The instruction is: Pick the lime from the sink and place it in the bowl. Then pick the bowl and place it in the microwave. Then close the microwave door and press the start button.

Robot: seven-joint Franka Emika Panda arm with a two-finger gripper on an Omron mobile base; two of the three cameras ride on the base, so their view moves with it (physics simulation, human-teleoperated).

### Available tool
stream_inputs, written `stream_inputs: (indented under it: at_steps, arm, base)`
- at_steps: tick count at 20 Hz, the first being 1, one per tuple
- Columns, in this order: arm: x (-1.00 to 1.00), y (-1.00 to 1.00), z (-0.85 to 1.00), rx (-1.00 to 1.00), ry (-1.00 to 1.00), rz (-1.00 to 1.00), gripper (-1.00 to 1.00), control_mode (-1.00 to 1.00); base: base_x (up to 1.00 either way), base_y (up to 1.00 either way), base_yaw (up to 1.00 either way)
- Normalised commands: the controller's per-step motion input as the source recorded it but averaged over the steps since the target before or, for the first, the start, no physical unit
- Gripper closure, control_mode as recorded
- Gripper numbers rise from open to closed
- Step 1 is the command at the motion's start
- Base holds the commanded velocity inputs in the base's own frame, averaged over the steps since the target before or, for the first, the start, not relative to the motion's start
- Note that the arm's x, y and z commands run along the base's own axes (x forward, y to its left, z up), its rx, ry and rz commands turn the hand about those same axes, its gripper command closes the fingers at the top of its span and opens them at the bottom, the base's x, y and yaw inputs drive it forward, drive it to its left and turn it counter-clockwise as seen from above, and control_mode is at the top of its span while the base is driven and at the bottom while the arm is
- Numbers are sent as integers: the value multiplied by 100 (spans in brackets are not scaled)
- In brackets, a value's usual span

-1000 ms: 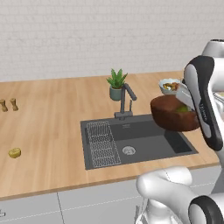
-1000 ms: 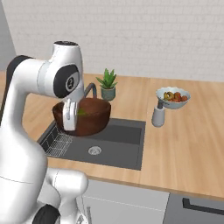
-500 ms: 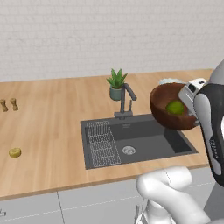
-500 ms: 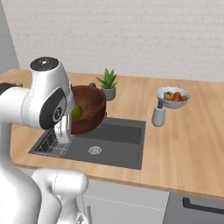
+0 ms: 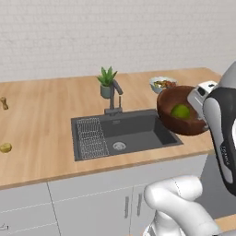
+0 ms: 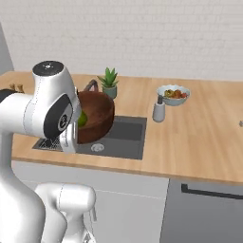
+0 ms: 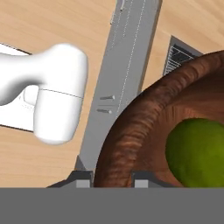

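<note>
The dark reddish-brown wooden bowl (image 5: 171, 120) hangs tilted in the air over the right end of the sink (image 5: 138, 131), with the green lime (image 5: 180, 111) lying inside it. My gripper (image 5: 197, 108) is shut on the bowl's right rim. In the hand view the bowl's rim (image 7: 131, 131) passes between the two fingertips (image 7: 83, 179) and the lime (image 7: 197, 148) lies just beyond. From the right base view the bowl (image 6: 98, 115) and lime (image 6: 82, 118) sit partly behind my arm. The microwave and its door are out of view.
A dark faucet (image 5: 115, 96) and potted plant (image 5: 107, 82) stand behind the sink, whose wire rack (image 5: 91, 137) is at its left. A pale bowl of food (image 5: 162, 84) and a grey shaker (image 6: 159, 111) sit to the right. A yellow fruit (image 5: 5, 147) lies far left.
The whole scene has slid left in the left base view, so the camera has moved. The bowl with the lime has tipped further and come nearer to me, held in the gripper.
</note>
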Motion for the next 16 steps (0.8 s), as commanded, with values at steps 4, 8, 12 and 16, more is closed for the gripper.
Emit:
stream_inputs:
  at_steps: [4,8,12,16]
  arm:
    - [0,0,0,0,0,0,100,100]
    - [0,0,0,0,0,0,100,100]
    - [0,0,0,0,0,0,100,100]
    - [0,0,0,0,0,0,100,100]
  base:
    - [-81,-9,-9]
    - [-45,-48,-17]
    - [-2,-28,-66]
    - [0,1,-99]
